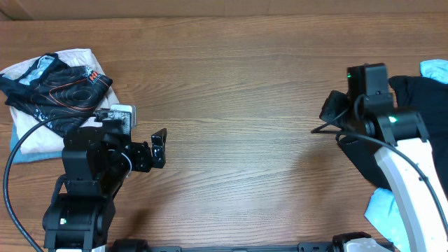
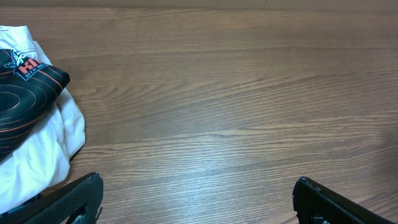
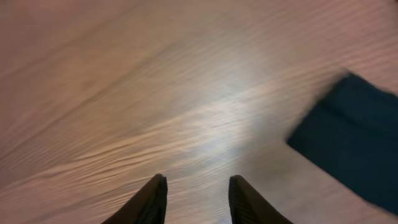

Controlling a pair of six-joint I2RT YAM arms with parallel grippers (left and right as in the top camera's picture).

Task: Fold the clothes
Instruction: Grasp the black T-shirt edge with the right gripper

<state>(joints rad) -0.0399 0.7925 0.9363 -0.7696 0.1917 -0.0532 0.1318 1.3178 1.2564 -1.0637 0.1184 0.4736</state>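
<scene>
A folded pile sits at the far left of the table: a black patterned garment (image 1: 59, 91) on top of a white one (image 1: 35, 133), also in the left wrist view (image 2: 25, 87). A dark navy garment (image 1: 427, 119) lies at the right edge, partly under my right arm; its corner shows in the right wrist view (image 3: 351, 140). My left gripper (image 1: 159, 147) is open and empty over bare wood, right of the pile. My right gripper (image 3: 196, 180) is open and empty above bare table, left of the navy garment.
A light blue cloth (image 1: 385, 210) lies at the lower right and another light blue piece (image 1: 435, 68) at the upper right edge. A blue cloth edge (image 1: 24, 155) shows under the left pile. Bare wooden tabletop (image 1: 245, 119) lies between the arms.
</scene>
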